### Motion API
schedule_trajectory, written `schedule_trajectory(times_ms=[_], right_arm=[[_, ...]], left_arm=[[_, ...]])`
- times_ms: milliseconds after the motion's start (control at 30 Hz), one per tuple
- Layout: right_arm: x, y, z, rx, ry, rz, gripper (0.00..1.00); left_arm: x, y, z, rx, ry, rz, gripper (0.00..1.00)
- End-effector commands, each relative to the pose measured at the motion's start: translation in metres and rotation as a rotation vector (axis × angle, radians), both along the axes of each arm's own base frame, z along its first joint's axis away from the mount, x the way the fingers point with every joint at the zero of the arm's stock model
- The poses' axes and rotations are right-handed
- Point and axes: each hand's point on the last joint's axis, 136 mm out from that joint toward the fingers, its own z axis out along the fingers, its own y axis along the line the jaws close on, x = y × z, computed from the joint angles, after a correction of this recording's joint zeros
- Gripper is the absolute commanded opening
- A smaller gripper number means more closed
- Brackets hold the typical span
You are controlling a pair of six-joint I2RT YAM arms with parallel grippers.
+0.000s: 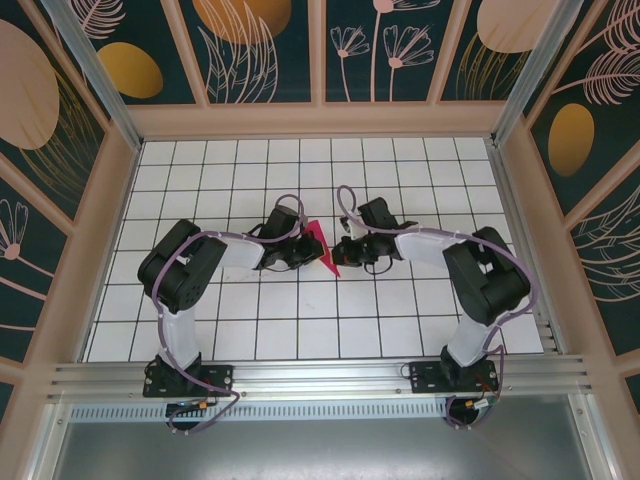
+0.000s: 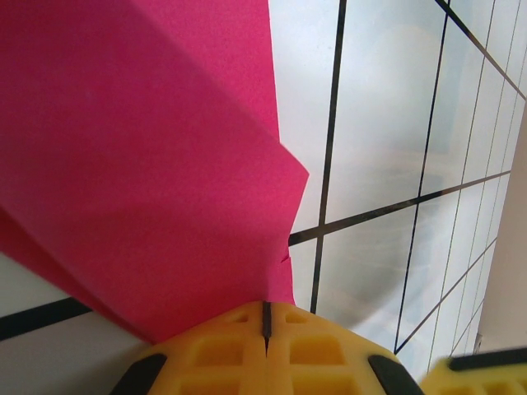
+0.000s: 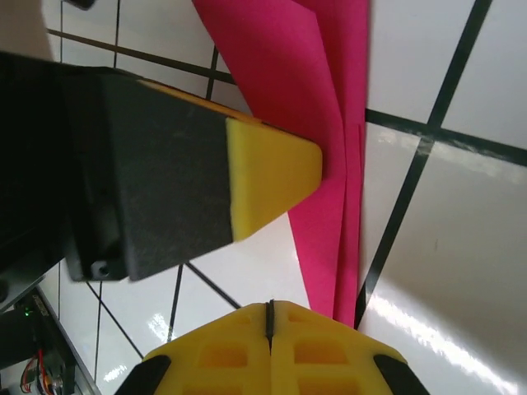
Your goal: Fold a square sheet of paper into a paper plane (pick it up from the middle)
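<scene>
**Pink paper [image 1: 322,245] caught between both arms at mid-bench**

From where I stand, the pink paper sits at the middle of the bench [image 1: 400,330]. It is already creased into a narrow, layered, pointed shape. It seems to lie on the bench between the two arms, though I cannot be sure of the tilt.

The left fingers [image 2: 226,354] are closed tight, and the folded edge runs straight into the seam between them, so I take it they are pinching the paper. The right fingers [image 3: 313,354] are closed as well. The slim end of the paper slips out of sight beneath one of them, and I cannot tell whether it is clamped there or merely pressed. From the right wrist, one left fingertip touches the flank of the fold.

To my eye a fold is being set or sharpened, with the plane only partly made. To do it well, I would have one side act as the anchor and let only the other move, along the crease and not across it. The layers should be lined up edge to edge before any pressing. Pulling the two holds apart risks tearing such thin paper. Gentle, even pressure against the bench ought to give a clean line.
</scene>
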Motion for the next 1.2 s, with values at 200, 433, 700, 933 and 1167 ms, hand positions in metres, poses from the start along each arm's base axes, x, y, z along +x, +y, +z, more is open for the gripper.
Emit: schedule_trajectory(times_ms=[200,433,700,933,1167], right_arm=[[-0.006,-0.001,-0.034,-0.042,0.076,0.014,0.05],[-0.020,-0.023,-0.064,-0.163,0.117,0.005,0.05],[-0.023,-0.029,-0.076,-0.202,0.144,-0.012,0.04],[-0.026,-0.032,-0.084,-0.221,0.166,-0.010,0.04],[-0.028,-0.033,-0.090,-0.227,0.179,-0.010,0.04]], left_arm=[[-0.004,0.024,-0.034,0.130,0.037,0.031,0.00],[0.016,0.008,0.005,0.098,-0.113,-0.058,0.07],[0.017,0.006,0.039,0.084,-0.278,-0.135,0.17],[0.020,0.014,0.022,0.167,-0.313,-0.163,0.13],[0.031,0.021,0.010,0.259,-0.406,-0.194,0.13]])
